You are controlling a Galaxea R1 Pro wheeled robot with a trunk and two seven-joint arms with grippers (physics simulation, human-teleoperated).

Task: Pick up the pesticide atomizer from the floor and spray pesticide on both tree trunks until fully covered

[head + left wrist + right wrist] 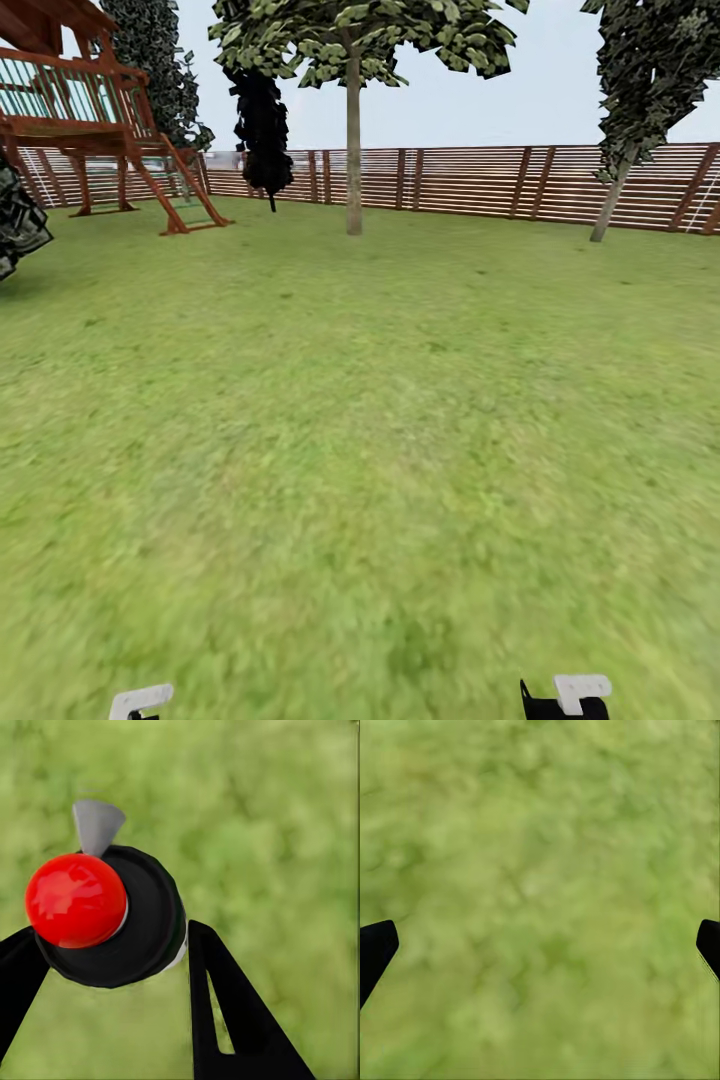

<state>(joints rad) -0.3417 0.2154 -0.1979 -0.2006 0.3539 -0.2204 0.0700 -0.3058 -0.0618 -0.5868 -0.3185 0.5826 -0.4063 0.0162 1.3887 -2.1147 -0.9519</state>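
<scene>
L gripper (112, 945) jaws clenched on atomizer (97, 915), red cap up, held over grass (277, 832). R gripper (540, 945) jaws spread wide, nothing btwn. Ahead: tree (353, 140) mid-lawn, 2nd tree (620, 170) by fence (480, 180); playset (90, 120) far left.
</scene>
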